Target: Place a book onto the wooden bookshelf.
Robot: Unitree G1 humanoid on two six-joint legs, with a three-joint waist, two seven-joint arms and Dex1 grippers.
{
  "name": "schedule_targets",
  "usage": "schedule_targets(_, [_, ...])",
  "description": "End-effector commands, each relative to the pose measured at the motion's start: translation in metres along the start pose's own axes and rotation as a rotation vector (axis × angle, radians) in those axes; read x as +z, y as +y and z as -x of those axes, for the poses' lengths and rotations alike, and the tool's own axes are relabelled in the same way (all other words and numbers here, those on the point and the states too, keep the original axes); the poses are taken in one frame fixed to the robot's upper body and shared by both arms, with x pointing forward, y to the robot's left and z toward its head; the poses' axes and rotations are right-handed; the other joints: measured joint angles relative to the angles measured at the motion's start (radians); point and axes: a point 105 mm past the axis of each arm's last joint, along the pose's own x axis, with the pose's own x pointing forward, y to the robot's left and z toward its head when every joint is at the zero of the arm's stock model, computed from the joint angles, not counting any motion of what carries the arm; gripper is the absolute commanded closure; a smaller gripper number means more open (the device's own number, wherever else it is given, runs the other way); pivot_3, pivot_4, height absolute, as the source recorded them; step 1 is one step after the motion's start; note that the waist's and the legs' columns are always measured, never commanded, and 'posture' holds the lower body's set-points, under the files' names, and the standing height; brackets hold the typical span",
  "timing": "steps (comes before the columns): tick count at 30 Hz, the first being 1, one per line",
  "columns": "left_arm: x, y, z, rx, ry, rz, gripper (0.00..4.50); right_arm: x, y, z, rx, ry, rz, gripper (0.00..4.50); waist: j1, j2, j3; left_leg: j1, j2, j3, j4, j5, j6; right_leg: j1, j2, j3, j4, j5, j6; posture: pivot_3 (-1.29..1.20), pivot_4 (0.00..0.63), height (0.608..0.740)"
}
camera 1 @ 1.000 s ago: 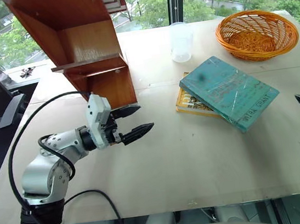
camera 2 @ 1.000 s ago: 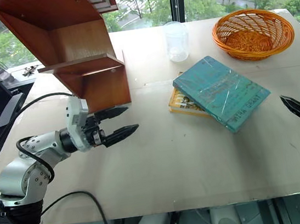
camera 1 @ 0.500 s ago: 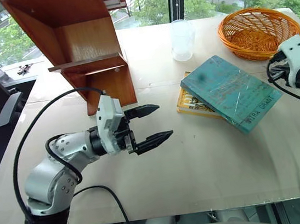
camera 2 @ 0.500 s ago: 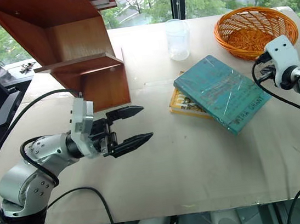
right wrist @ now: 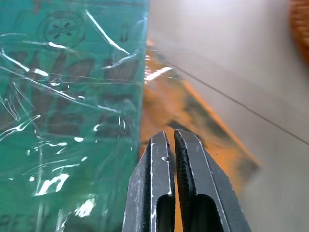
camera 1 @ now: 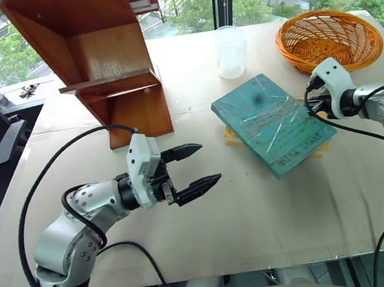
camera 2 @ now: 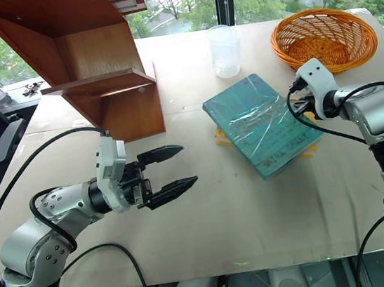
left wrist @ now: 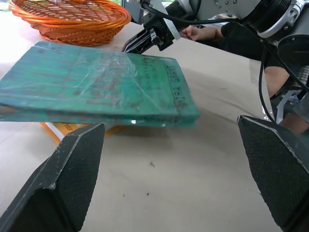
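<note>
reddish-brown wood forms the wooden bookshelf [camera 1: 107, 62] at the far left of the pale surface [camera 1: 257, 206], and in front of it the left end effector [camera 1: 194, 166] hovers level above the surface with its fingers spread wide and nothing between them. teal-green and wrapped in glossy plastic, the book [camera 1: 273, 122] lies flat right of centre on top of a yellow book [right wrist: 193, 121], with a clear plastic cup [camera 1: 230, 52] behind it and an orange wicker basket [camera 1: 329, 39] at the far right. just beside the book's right edge, the right end effector [right wrist: 175, 140] has its fingers pressed together, gripping nothing, with its tips over the yellow book.
</note>
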Motion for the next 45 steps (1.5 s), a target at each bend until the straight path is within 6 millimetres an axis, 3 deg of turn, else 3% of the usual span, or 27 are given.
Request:
schedule_targets(1, [0.002, 0.002, 0.002, 0.027, 0.005, -0.039, 0.0, 0.02, 0.006, 0.009, 0.012, -0.078, 0.014, 4.45, -0.001, 0.0, 0.0, 0.0, 0.0, 0.0, 0.0, 0.0, 0.0, 0.0, 0.0, 0.0, 0.0, 0.0, 0.0, 0.0, 0.15, 0.74])
schedule_targets(4, [-0.003, 0.012, -0.001, 0.091, 0.026, -0.005, 0.0, 0.031, -0.002, 0.027, -0.044, -0.24, 0.042, 4.45, 0.006, 0.0, 0.0, 0.0, 0.0, 0.0, 0.0, 0.0, 0.0, 0.0, 0.0, 0.0, 0.0, 0.0, 0.0, 0.0, 0.15, 0.74])
schedule_targets(6, [-0.008, 0.015, -0.002, 0.115, 0.047, 0.061, 0.0, 0.04, 0.006, 0.054, 0.03, -0.413, 0.153, 4.45, 0.016, 0.0, 0.0, 0.0, 0.0, -0.001, 0.0, 0.0, 0.0, 0.0, 0.0, 0.0, 0.0, 0.0, 0.0, 0.0, 0.15, 0.74])
schedule_targets(8, [-0.017, 0.022, -0.003, 0.149, 0.095, 0.176, 0.0, 0.025, 0.015, 0.086, 0.126, -0.482, 0.133, 4.22, 0.02, 0.0, 0.0, -0.001, 0.0, -0.002, 0.0, 0.0, 0.0, 0.0, 0.0, -0.001, -0.001, 0.0, 0.0, 0.0, 0.15, 0.74])
schedule_targets(10, [-0.028, 0.027, -0.003, 0.149, 0.147, 0.308, 0.0, 0.007, 0.031, 0.115, 0.218, -0.535, 0.13, 3.56, 0.033, 0.0, 0.0, -0.002, 0.0, -0.003, 0.001, 0.0, 0.001, 0.0, 0.0, -0.002, -0.001, 0.0, 0.0, 0.0, 0.15, 0.74])
schedule_targets(11, [-0.033, 0.035, -0.004, 0.17, 0.15, 0.41, 0.0, -0.002, 0.042, 0.131, 0.262, -0.571, 0.121, 2.7, 0.013, 0.0, 0.0, -0.001, 0.0, -0.003, 0.001, -0.001, 0.001, 0.002, 0.0, -0.003, -0.001, 0.0, 0.0, 0.0, 0.15, 0.74])
schedule_targets(12, [-0.039, 0.039, -0.006, 0.171, 0.162, 0.505, 0.0, -0.01, 0.051, 0.144, 0.279, -0.597, 0.121, 2.58, 0.012, 0.0, 0.0, 0.002, 0.0, 0.001, 0.001, -0.001, 0.001, 0.002, 0.0, 0.0, 0.002, 0.0, 0.001, 0.0, 0.15, 0.74])
schedule_targets(14, [-0.044, 0.045, -0.016, 0.17, 0.159, 0.635, 0.0, -0.019, 0.06, 0.166, 0.262, -0.639, 0.112, 1.93, 0.019, -0.001, -0.002, 0.004, 0.0, -0.002, 0.001, -0.001, 0.001, 0.004, 0.001, -0.002, 0.003, 0.001, 0.001, 0.0, 0.15, 0.74])
schedule_targets(18, [-0.041, 0.054, -0.04, 0.138, 0.106, 0.846, 0.0, -0.034, 0.074, 0.186, 0.267, -0.612, 0.088, 0.06, 0.013, -0.001, -0.002, 0.005, 0.0, -0.001, 0.005, -0.001, 0.001, 0.005, 0.002, -0.002, 0.007, 0.001, 0.002, 0.0, 0.15, 0.74])
schedule_targets(25, [-0.05, 0.067, -0.075, 0.154, 0.09, 1.095, 0.0, -0.037, 0.086, 0.194, 0.254, -0.612, 0.07, 0.06, 0.015, -0.003, -0.003, 0.004, 0.001, 0.0, 0.014, -0.001, 0.001, 0.008, 0.004, 0.0, 0.007, 0.004, 0.003, 0.0, 0.15, 0.74])
schedule_targets(29, [-0.056, 0.059, -0.127, 0.104, 0.044, 1.233, 0.0, -0.039, 0.099, 0.197, 0.249, -0.616, 0.062, 0.06, 0.036, -0.005, -0.004, 0.003, 0.001, -0.001, 0.015, -0.001, 0.001, 0.008, 0.003, 0.0, 0.007, 0.004, 0.003, 0.0, 0.15, 0.74])
schedule_targets(34, [-0.062, 0.049, -0.157, 0.073, 0.052, 1.277, 0.0, -0.041, 0.108, 0.197, 0.231, -0.616, 0.078, 0.06, 0.04, -0.006, -0.003, 0.001, 0.0, 0.001, 0.016, -0.002, 0.002, 0.007, 0.003, 0.0, 0.005, 0.004, 0.004, 0.0, 0.15, 0.74])
schedule_targets(38, [-0.061, 0.051, -0.163, 0.062, 0.017, 1.268, 1.79, -0.04, 0.113, 0.198, 0.208, -0.624, 0.078, 0.0, 0.037, -0.006, -0.003, 0.002, 0.0, 0.001, 0.015, -0.002, 0.001, 0.007, 0.003, 0.001, 0.005, 0.004, 0.004, 0.0, 0.15, 0.74])
schedule_targets(40, [-0.06, 0.052, -0.159, 0.051, 0.008, 1.261, 2.63, -0.039, 0.114, 0.197, 0.202, -0.628, 0.078, 0.0, 0.039, -0.006, -0.003, 0.002, 0.0, 0.001, 0.015, -0.002, 0.002, 0.007, 0.003, 0.001, 0.005, 0.004, 0.004, 0.0, 0.15, 0.74])
schedule_targets(43, [-0.056, 0.054, -0.148, 0.019, -0.023, 1.247, 4.25, -0.039, 0.114, 0.194, 0.188, -0.63, 0.085, 0.0, 0.037, -0.006, -0.003, 0.002, 0.0, 0.001, 0.015, -0.002, 0.002, 0.007, 0.003, 0.0, 0.005, 0.004, 0.005, 0.0, 0.15, 0.74])
schedule_targets(45, [-0.049, 0.053, -0.136, -0.02, -0.053, 1.237, 4.46, -0.039, 0.114, 0.19, 0.193, -0.636, 0.084, 0.0, 0.034, -0.006, -0.003, 0.002, 0.0, 0.001, 0.015, -0.002, 0.002, 0.007, 0.003, 0.0, 0.006, 0.004, 0.005, 0.0, 0.15, 0.74])
